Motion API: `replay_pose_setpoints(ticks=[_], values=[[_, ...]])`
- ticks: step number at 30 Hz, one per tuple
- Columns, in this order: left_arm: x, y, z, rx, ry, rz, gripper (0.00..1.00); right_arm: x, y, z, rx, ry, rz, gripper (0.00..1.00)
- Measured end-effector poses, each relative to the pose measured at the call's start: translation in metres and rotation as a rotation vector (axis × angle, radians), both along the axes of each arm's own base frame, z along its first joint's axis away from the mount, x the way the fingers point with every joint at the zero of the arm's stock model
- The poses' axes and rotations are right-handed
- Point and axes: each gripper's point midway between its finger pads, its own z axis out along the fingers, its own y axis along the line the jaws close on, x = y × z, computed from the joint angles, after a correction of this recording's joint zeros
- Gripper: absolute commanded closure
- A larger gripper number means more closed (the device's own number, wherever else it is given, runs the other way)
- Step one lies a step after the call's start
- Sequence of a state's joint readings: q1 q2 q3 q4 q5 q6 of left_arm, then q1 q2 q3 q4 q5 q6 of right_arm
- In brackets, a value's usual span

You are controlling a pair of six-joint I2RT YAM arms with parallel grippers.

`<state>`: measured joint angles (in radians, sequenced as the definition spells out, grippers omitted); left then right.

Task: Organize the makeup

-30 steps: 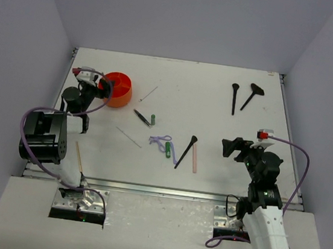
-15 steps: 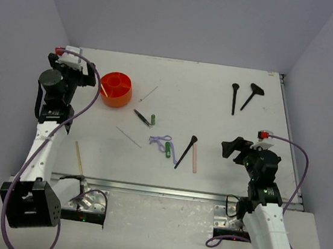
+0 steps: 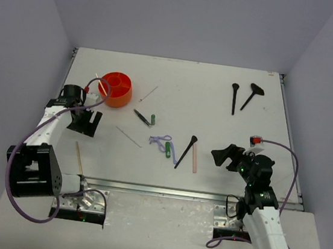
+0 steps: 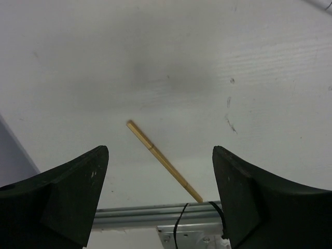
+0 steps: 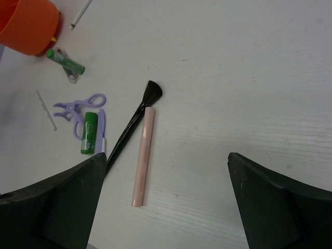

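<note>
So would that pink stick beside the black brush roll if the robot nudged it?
Likely yes: the pink stick looks round and smooth and lies flat on the table. The black brush close beside it might stop it that way. It looks straight and rigid, so it probably would not droop when lifted.

Pink stick (image 5: 143, 155) just beside black brush (image 5: 128, 130); green tube (image 5: 89, 133) against lilac looped tool (image 5: 101, 124); orange tub (image 5: 28, 23) top-left.

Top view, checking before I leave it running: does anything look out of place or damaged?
Nothing looks spilled or broken. The makeup lies scattered loose across the table rather than grouped: two black brushes sit apart at the far right, and a tan stick lies alone by the near left edge.
</note>
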<state>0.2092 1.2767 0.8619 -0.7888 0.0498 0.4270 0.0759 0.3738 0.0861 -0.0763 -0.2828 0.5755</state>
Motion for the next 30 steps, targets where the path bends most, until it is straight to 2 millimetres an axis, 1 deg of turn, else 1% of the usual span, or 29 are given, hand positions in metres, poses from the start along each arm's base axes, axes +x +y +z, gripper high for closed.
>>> replay_pose_setpoints(ticks=[2, 4, 8, 11, 13, 16, 18, 21, 24, 30], values=[[-0.013, -0.003, -0.012, -0.018, 0.066, 0.017, 0.23, -0.002, 0.008, 0.001, 0.001, -0.008, 0.034, 0.01], [-0.02, -0.004, -0.019, -0.021, 0.103, 0.036, 0.25, -0.005, 0.013, 0.002, 0.002, -0.015, 0.061, 0.01], [-0.027, -0.002, -0.025, -0.011, 0.129, 0.056, 0.3, -0.006, 0.016, 0.002, 0.002, -0.02, 0.071, 0.01], [-0.03, 0.007, -0.032, 0.006, 0.16, 0.08, 0.4, -0.007, 0.017, -0.001, 0.002, -0.016, 0.076, 0.01], [-0.034, 0.015, -0.04, 0.005, 0.192, 0.111, 0.45, -0.008, 0.017, -0.003, 0.001, -0.013, 0.077, 0.01], [-0.04, 0.024, -0.058, -0.015, 0.263, 0.157, 0.46, -0.007, 0.016, -0.004, -0.003, -0.012, 0.071, 0.01], [-0.046, 0.026, -0.069, -0.028, 0.314, 0.17, 0.46, -0.007, 0.016, -0.004, -0.005, -0.012, 0.066, 0.01], [-0.048, 0.024, -0.074, -0.039, 0.339, 0.169, 0.5, -0.007, 0.015, -0.005, -0.006, -0.011, 0.062, 0.01], [-0.044, 0.024, -0.076, -0.045, 0.326, 0.162, 0.6, -0.006, 0.014, -0.006, -0.01, -0.007, 0.056, 0.01], [-0.044, 0.024, -0.08, -0.052, 0.351, 0.158, 0.88, -0.005, 0.011, -0.01, -0.02, 0.008, 0.038, 0.01]])
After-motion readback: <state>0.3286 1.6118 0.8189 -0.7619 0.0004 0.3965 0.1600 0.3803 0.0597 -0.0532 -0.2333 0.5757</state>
